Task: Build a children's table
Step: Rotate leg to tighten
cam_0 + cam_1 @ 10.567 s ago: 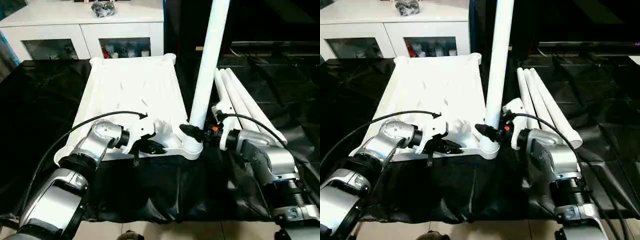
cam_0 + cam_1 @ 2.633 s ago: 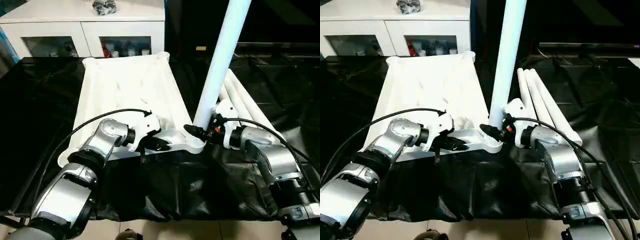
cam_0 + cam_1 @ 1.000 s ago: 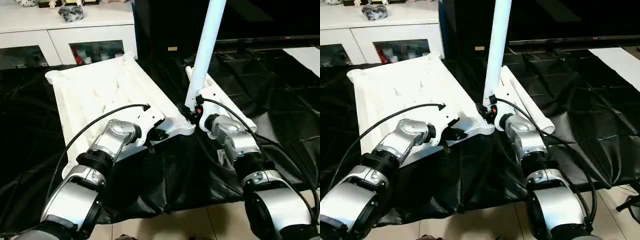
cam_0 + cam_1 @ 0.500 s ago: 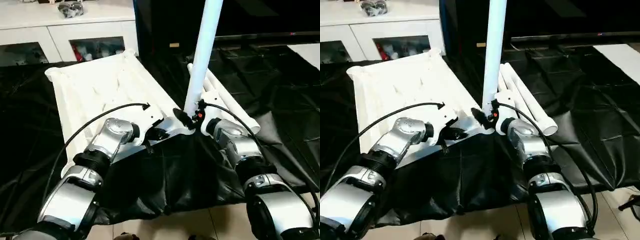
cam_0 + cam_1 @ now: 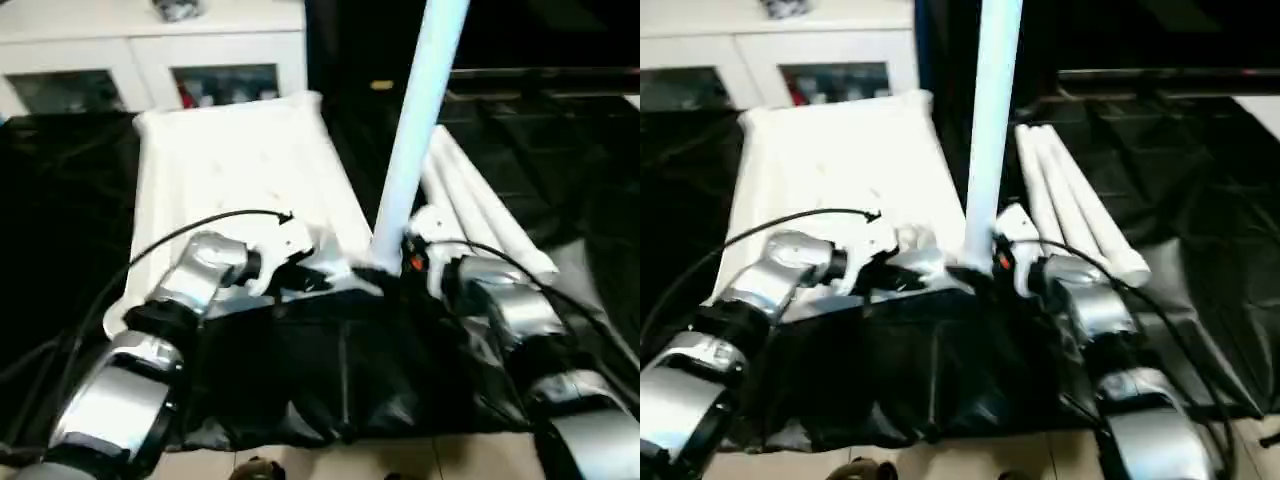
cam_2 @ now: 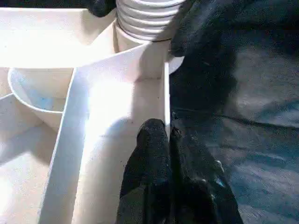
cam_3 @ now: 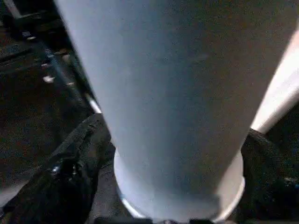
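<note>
Both hands hold the little table on the black bench.

Eye views: the white tabletop [image 5: 235, 165] lies upside down on the bench [image 5: 60, 200]. One leg [image 5: 415, 120] stands up at its near corner, three spare legs [image 5: 480, 215] lie at 3 o'clock. Left wrist view: the left hand [image 6: 169, 135] pinches the tabletop's thin rim. Right wrist view: the right hand [image 7: 177, 212] hugs the leg's bottom, one finger each side.

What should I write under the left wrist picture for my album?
Left pincer pinching the tabletop rim beside the corner socket, where a ribbed leg end sits.
</note>
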